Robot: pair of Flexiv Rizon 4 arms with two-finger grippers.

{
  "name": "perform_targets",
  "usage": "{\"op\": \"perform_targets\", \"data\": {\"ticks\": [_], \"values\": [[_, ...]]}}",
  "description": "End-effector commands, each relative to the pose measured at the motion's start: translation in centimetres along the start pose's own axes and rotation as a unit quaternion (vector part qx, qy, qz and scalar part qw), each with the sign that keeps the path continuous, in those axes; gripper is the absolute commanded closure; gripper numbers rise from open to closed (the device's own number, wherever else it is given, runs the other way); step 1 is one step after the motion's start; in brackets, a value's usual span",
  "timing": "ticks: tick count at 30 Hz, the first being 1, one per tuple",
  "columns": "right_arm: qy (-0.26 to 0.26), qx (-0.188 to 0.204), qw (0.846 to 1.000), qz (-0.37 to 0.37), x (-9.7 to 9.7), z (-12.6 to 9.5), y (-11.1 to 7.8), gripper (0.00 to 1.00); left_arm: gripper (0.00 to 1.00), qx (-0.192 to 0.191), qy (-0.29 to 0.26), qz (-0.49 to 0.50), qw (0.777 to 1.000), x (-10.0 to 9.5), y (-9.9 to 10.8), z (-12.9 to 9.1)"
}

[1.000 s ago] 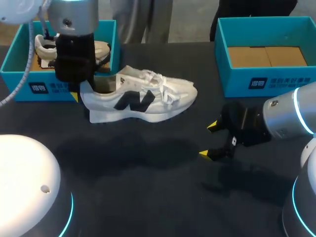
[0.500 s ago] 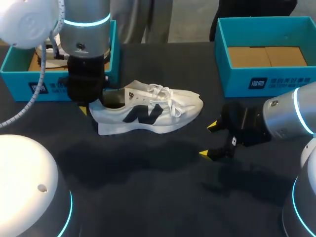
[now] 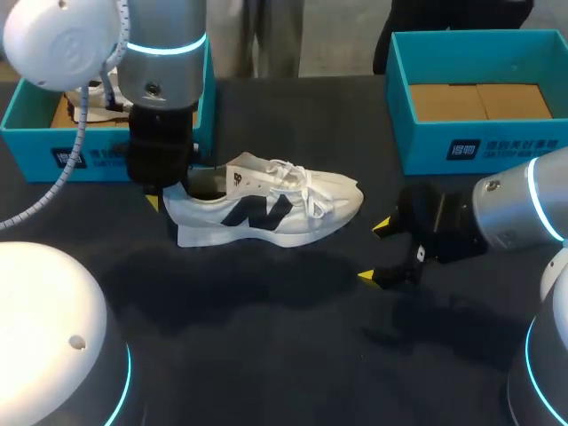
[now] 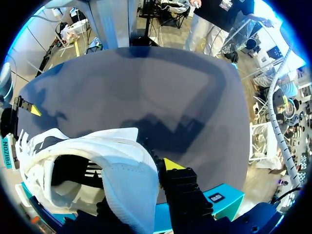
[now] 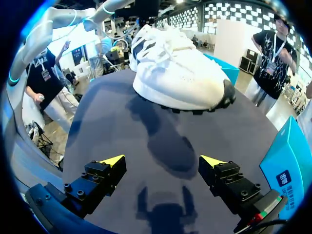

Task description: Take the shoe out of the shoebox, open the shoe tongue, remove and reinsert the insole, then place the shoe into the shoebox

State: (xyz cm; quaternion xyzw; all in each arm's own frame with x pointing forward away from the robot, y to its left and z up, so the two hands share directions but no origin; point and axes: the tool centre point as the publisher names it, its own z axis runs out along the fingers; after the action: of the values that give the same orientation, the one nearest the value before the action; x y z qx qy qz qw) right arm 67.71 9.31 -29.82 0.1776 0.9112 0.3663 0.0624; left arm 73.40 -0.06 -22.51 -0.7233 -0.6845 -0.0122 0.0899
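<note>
Dark bench (image 3: 266,355). Open teal cardboard shoebox (image 3: 35,151) back left, second teal shoebox (image 3: 497,146) back right. White lace-up sneaker with dark side logo (image 3: 266,209) is out of box, just ahead of left shoebox; sole contact with bench unclear. Left jaws pinch heel collar. Right jaws wide, empty, near toe but apart. Best play: seat sole flat, hold heel firm, send right jaws to laces and tongue. Long axis runs across bench, toe toward right arm (image 3: 515,213).
</note>
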Motion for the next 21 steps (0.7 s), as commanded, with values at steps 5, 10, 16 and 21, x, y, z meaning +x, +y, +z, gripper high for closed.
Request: {"op": "perform_targets", "data": {"ticks": [5,10,16,21], "values": [[-0.001,0.001,1.0,0.0,0.1,0.0,0.0,0.0,1.0,0.01,0.005,-0.001,1.0,0.2,0.7,0.2],[-0.001,0.001,1.0,0.0,0.1,0.0,0.0,0.0,1.0,0.013,0.009,0.009,1.0,0.0,1.4,0.8],[-0.027,0.025,0.999,-0.012,-2.8,-2.8,-0.2,0.0,1.0,0.009,0.001,0.028,1.0,-0.8,2.3,1.3],[-0.047,0.055,0.997,-0.007,-4.1,-4.6,-1.7,0.0,1.0,0.008,-0.002,0.042,0.999,-1.7,2.6,1.8]]}}
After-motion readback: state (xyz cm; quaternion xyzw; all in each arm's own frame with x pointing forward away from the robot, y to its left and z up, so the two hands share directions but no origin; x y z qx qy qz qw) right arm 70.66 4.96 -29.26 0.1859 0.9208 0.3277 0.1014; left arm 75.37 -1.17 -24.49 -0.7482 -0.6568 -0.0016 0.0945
